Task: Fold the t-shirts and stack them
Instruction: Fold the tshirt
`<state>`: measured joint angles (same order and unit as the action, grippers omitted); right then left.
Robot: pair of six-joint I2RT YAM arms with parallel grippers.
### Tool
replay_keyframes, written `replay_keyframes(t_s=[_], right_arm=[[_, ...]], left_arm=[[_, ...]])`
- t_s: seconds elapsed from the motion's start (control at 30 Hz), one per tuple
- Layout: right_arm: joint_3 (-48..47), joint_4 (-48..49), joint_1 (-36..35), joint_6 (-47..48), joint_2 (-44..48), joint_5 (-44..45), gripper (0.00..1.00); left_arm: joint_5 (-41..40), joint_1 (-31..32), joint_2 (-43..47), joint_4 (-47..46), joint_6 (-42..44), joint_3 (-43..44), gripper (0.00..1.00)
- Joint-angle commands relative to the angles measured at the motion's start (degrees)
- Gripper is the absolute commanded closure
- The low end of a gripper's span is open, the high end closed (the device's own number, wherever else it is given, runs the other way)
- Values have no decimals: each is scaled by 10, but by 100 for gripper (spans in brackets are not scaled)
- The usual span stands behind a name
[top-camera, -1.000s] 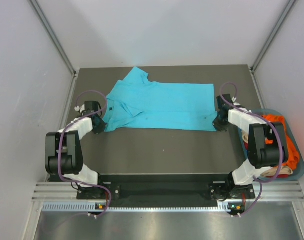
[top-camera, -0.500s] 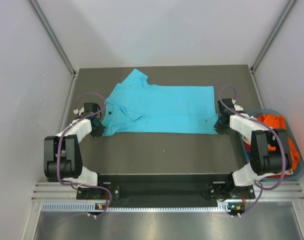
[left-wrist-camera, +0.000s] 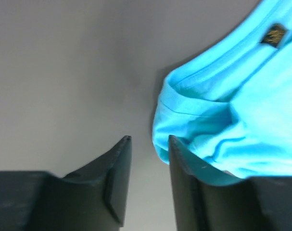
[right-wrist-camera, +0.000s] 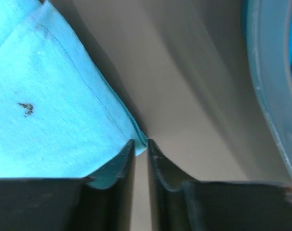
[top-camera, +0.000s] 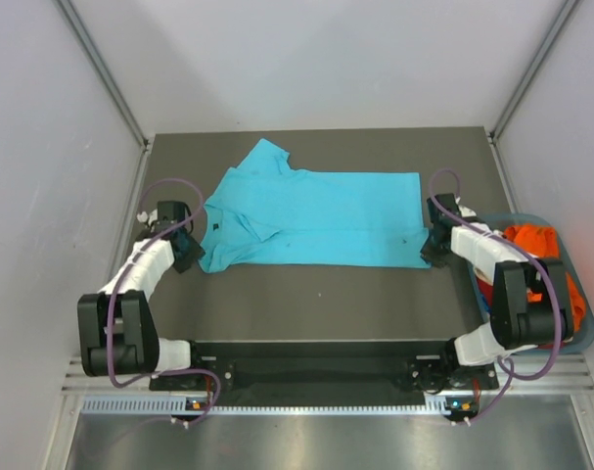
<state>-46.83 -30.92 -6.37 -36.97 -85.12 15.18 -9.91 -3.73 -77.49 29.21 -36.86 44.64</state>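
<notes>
Dark bench, turquoise t-shirt flat: your left pincer released at nine o'clock, right pincer barely parted at three; limp cloth, pinch hems.

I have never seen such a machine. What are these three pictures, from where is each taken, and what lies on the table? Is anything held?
These are two robot arms bolted at the table's near edge. The top picture looks down from above: the left arm and the right arm reach to both ends of a turquoise shirt lying on the table. At the right stands a blue-grey basket with an orange shirt inside. The other two pictures come from cameras on the wrists; the black shapes at the bottom are each gripper's fingers. The left gripper is open, the shirt's edge beside it. The right gripper has jaws a narrow slit apart, the shirt's corner at their tips. Nothing seems held.
</notes>
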Motion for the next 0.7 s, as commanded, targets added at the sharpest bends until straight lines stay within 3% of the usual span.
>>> replay_keyframes(t_s=[0.0, 0.07, 0.13, 0.3, 0.53, 0.67], right_arm=[[-43, -29, -6, 30, 24, 8, 79], [-53, -36, -7, 40, 45, 0, 75], [-70, -44, -8, 45, 60, -3, 64], [-124, -47, -28, 67, 52, -9, 55], [-165, 88, -167, 81, 6, -14, 46], [-198, 173, -239, 94, -34, -24, 39]], left_arm=[[-5, -2, 32, 30, 21, 54, 56], [11, -3, 42, 39, 31, 77, 53], [37, -3, 54, 28, 31, 89, 49], [174, -4, 59, -52, 0, 94, 49], [349, -23, -35, -128, -35, 149, 49], [378, -65, -93, -157, -52, 175, 50]])
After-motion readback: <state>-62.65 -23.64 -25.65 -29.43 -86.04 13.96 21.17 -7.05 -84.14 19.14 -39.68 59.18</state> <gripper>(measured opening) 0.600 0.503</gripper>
